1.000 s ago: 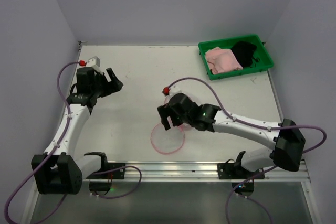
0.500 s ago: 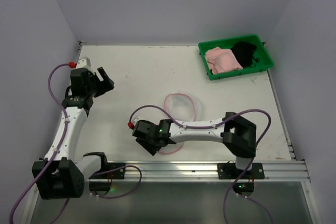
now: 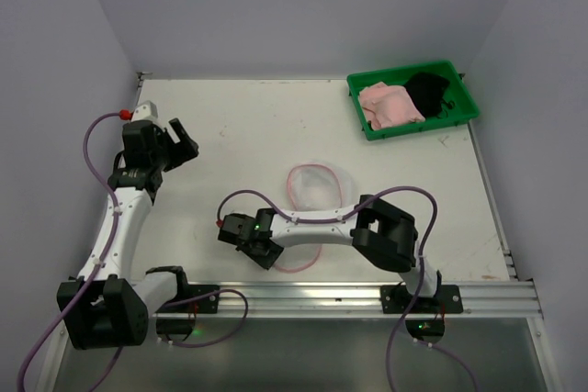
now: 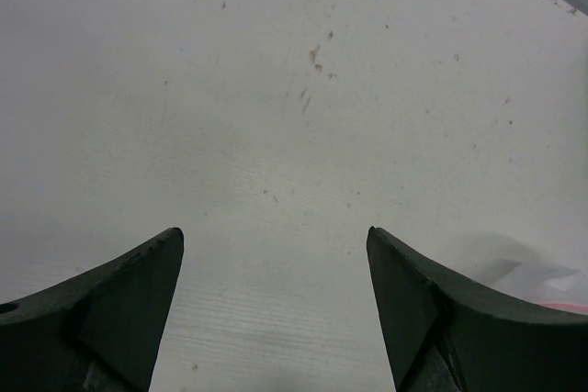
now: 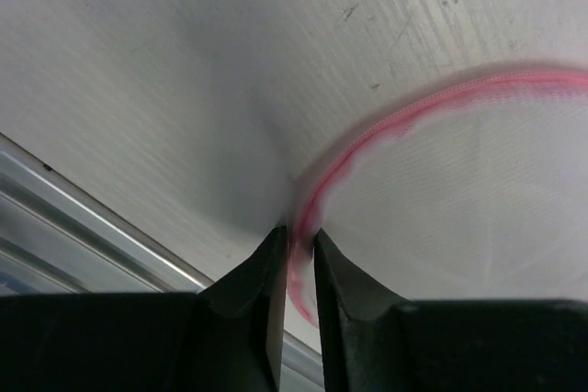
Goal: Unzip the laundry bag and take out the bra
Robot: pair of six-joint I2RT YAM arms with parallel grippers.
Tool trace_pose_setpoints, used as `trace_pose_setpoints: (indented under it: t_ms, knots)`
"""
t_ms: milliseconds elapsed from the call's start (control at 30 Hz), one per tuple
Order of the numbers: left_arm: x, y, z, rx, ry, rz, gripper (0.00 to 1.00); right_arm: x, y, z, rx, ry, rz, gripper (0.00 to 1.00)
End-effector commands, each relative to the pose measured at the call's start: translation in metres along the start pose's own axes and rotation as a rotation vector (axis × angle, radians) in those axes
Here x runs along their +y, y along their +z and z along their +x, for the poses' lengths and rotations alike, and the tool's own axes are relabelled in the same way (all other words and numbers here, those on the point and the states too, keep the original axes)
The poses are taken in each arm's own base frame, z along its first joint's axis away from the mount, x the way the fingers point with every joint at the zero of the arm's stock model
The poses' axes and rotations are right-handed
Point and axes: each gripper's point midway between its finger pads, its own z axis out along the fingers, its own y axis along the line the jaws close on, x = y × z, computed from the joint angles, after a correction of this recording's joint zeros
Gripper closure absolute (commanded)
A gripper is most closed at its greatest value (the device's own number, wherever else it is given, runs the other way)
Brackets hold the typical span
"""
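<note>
The laundry bag [image 3: 313,192] lies mid-table, white mesh with one pink rim up and the other pink rim [image 3: 296,265] flat near the front rail. My right gripper [image 3: 264,252] sits low at the bag's near-left edge. In the right wrist view its jaws [image 5: 296,232] are shut on the pink rim [image 5: 386,126], and the mesh [image 5: 459,199] spreads to the right. My left gripper [image 3: 188,142] hovers at the far left, open, with bare table between its fingers [image 4: 276,231]. The bra is not visible; the frames do not reveal what is inside the bag.
A green tray [image 3: 457,72] at the back right holds a pink cloth [image 3: 388,104] and a black cloth [image 3: 428,91]. The aluminium front rail [image 3: 322,295] runs just in front of my right gripper. Grey walls close in the table on three sides.
My right arm swung from over the bag down to its near-left edge, and its jaws closed on the pink rim. The left arm drew back a little to the left.
</note>
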Motion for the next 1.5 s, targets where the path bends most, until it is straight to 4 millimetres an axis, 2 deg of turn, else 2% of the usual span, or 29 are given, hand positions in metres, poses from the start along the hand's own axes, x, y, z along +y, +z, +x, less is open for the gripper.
trace_pose_setpoints:
  t_ms: [0,67,100,200,233,300,333,367,467,500,567,600,667,700,767,800,833,867,1100,1133,1200,1233,1300,1333,1400,1433,1467]
  knots:
    - [0.003,-0.004,-0.008,-0.032,0.002,-0.003,0.16,-0.005,0.007,0.02,0.095,-0.025,0.036,0.81]
    - [0.003,-0.003,-0.007,-0.028,-0.002,-0.002,0.16,-0.008,0.008,0.024,0.103,-0.023,0.043,1.0]
    - [0.003,-0.003,-0.007,-0.028,-0.002,0.002,0.16,-0.005,0.005,0.021,0.087,-0.026,0.025,1.0]
    - [0.002,-0.003,-0.006,-0.024,-0.005,0.012,0.16,0.003,-0.024,0.004,0.005,-0.009,-0.039,1.0]
    - [0.002,-0.002,-0.005,-0.021,-0.006,0.012,0.16,0.007,-0.046,-0.01,-0.055,0.0,-0.077,1.0]
    - [0.002,-0.002,-0.005,-0.018,-0.006,0.014,0.16,0.012,-0.071,-0.024,-0.115,0.005,-0.125,1.0]
    - [0.002,-0.002,-0.004,-0.014,-0.006,0.015,0.16,0.013,-0.095,-0.037,-0.18,0.014,-0.153,1.0]
    - [0.001,-0.002,-0.005,-0.017,-0.005,0.017,0.16,0.013,-0.107,-0.044,-0.212,0.017,-0.17,1.0]
    - [0.0,0.0,-0.003,-0.008,-0.004,0.025,0.16,-0.001,-0.139,-0.059,-0.277,0.048,-0.206,1.0]
    - [0.0,0.0,-0.002,-0.003,-0.003,0.03,0.16,-0.013,-0.144,-0.065,-0.287,0.08,-0.211,1.0]
    - [-0.002,0.001,0.0,0.006,0.0,0.041,0.16,-0.022,-0.161,-0.07,-0.314,0.111,-0.268,1.0]
    - [-0.002,0.002,0.001,0.012,-0.001,0.043,0.16,-0.036,-0.165,-0.075,-0.326,0.143,-0.279,1.0]
    - [-0.004,0.003,0.003,0.023,0.002,0.057,0.16,-0.042,-0.177,-0.081,-0.356,0.163,-0.331,1.0]
    - [-0.004,0.005,0.005,0.03,0.001,0.059,0.16,-0.057,-0.185,-0.085,-0.385,0.197,-0.337,1.0]
    - [-0.006,0.006,0.007,0.041,0.003,0.073,0.16,-0.065,-0.193,-0.091,-0.423,0.214,-0.39,1.0]
    - [-0.007,0.007,0.008,0.047,0.004,0.079,0.16,-0.082,-0.201,-0.095,-0.465,0.248,-0.395,1.0]
    - [-0.008,0.007,0.01,0.054,0.003,0.09,0.16,-0.089,-0.196,-0.091,-0.459,0.26,-0.408,1.0]
    - [-0.009,0.007,0.01,0.056,0.005,0.094,0.16,-0.103,-0.199,-0.096,-0.493,0.288,-0.443,1.0]
    - [-0.014,0.012,0.018,0.093,0.005,0.132,0.17,-0.144,-0.182,-0.078,-0.57,0.377,-0.528,1.0]
    - [-0.02,0.012,0.02,0.103,0.006,0.167,0.17,-0.144,-0.173,-0.067,-0.557,0.396,-0.549,1.0]
    - [-0.027,0.013,0.027,0.129,-0.002,0.213,0.18,-0.151,-0.173,-0.068,-0.605,0.409,-0.584,1.0]
    - [-0.036,0.011,0.03,0.148,-0.004,0.267,0.18,-0.151,-0.163,-0.059,-0.587,0.424,-0.588,1.0]
    - [-0.043,0.012,0.04,0.184,-0.016,0.305,0.19,-0.16,-0.163,-0.058,-0.624,0.442,-0.575,1.0]
    - [-0.048,0.011,0.044,0.199,-0.014,0.328,0.19,-0.159,-0.155,-0.049,-0.61,0.456,-0.59,1.0]
    - [-0.059,0.006,0.056,0.233,-0.008,0.367,0.19,-0.163,-0.16,-0.049,-0.664,0.458,-0.624,1.0]
    - [-0.067,0.002,0.061,0.248,-0.008,0.397,0.19,-0.161,-0.155,-0.043,-0.654,0.463,-0.64,1.0]
    - [-0.084,-0.006,0.07,0.268,0.005,0.441,0.19,-0.163,-0.155,-0.043,-0.664,0.464,-0.642,1.0]
